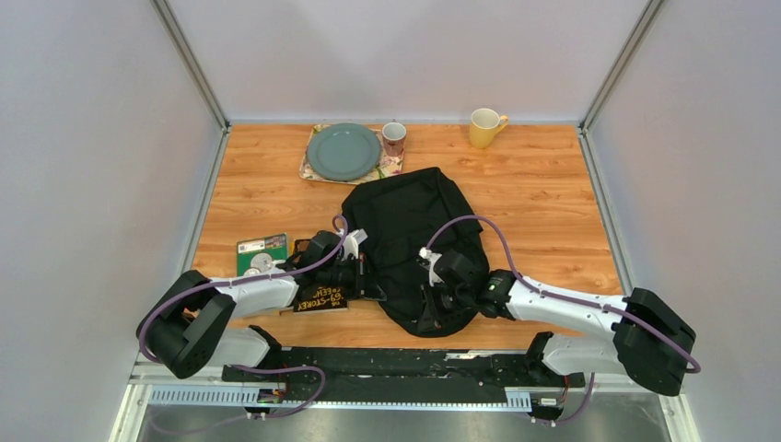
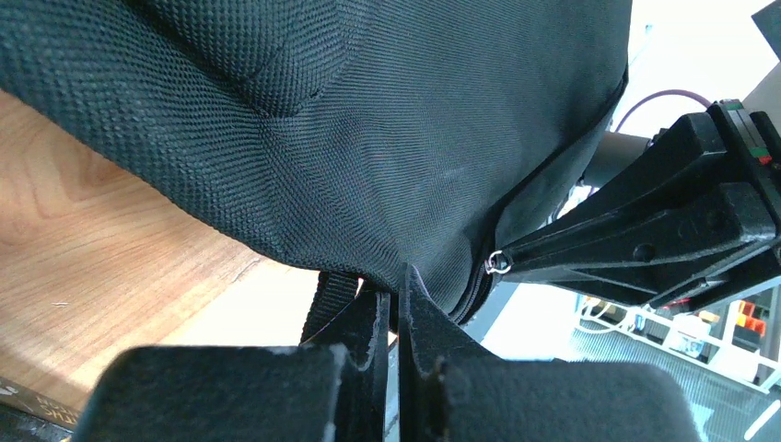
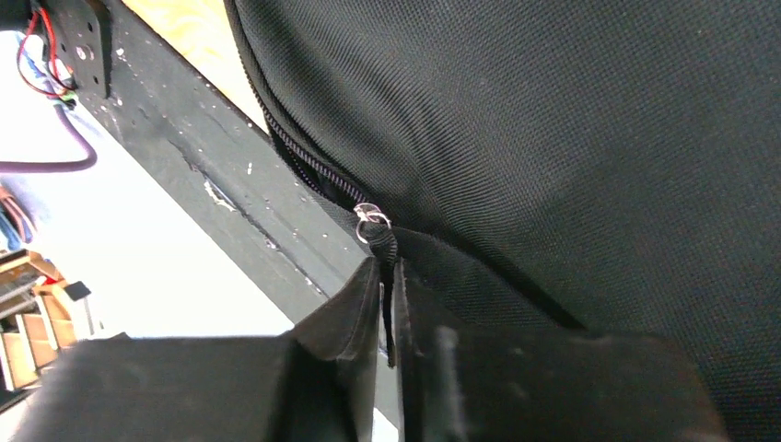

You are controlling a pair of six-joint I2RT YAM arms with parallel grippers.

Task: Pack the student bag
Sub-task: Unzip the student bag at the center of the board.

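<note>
The student bag, a large black fabric backpack, lies in the middle of the wooden table with its near end by the arms. My left gripper is at the bag's left side. In the left wrist view it is shut, pinching the bag's lower fabric edge beside a webbing strap. My right gripper is at the bag's near end. In the right wrist view it is shut on the black zipper pull tab, which hangs from a metal ring on the zipper.
A green plate on a placemat, a small dark mug and a yellow mug stand at the back. A green booklet with a disc and a black book with yellow lettering lie left of the bag.
</note>
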